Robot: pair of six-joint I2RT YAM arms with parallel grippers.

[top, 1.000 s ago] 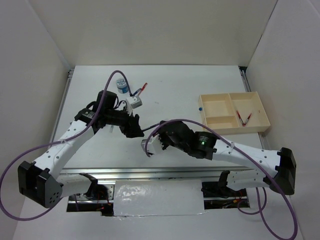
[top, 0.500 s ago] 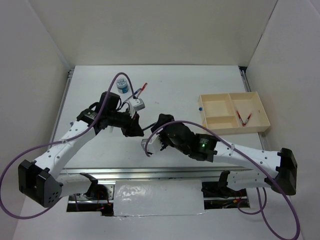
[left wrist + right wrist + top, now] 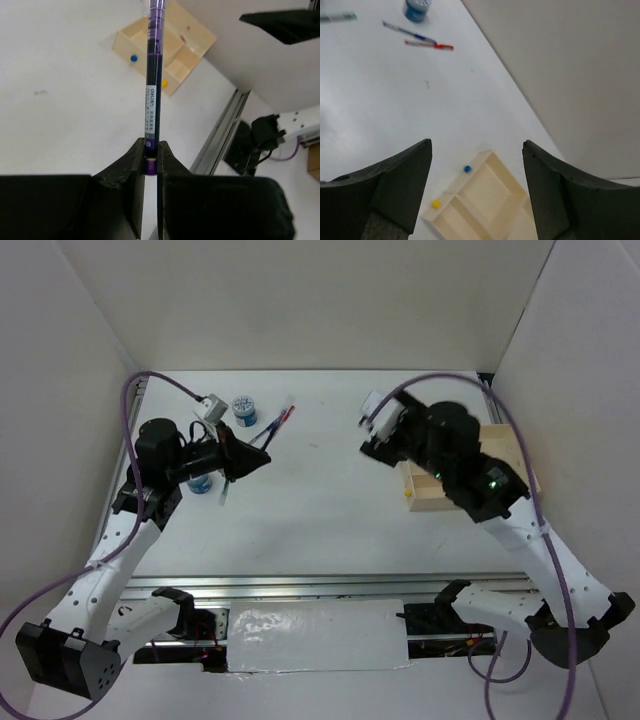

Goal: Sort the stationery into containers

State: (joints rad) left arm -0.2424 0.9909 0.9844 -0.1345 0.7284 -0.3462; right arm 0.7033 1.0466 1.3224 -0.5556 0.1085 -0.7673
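Note:
My left gripper [image 3: 151, 150] is shut on the purple end of a dark pen [image 3: 152, 75], which points away toward the beige tray [image 3: 142, 37]. In the top view that gripper [image 3: 260, 458] hangs above the left of the table. My right gripper [image 3: 477, 145] is open and empty, high above the tray [image 3: 485, 197], whose near corner [image 3: 432, 502] shows under the arm. A blue pen [image 3: 410, 32] and a red pen [image 3: 427, 45] lie together by a blue-and-white tub [image 3: 243, 410]. A second tub [image 3: 200, 483] sits beside the left arm.
A pale pen [image 3: 225, 492] lies on the table below the left gripper. Blue [image 3: 466, 169] and yellow [image 3: 436, 203] dots mark the tray's outer wall. White walls close the table at the back and sides. A metal rail [image 3: 300, 585] runs along the near edge.
The grippers were together at mid-table. The left shut on the pen and lifted back to the left. The right opened and swung right, above the tray.

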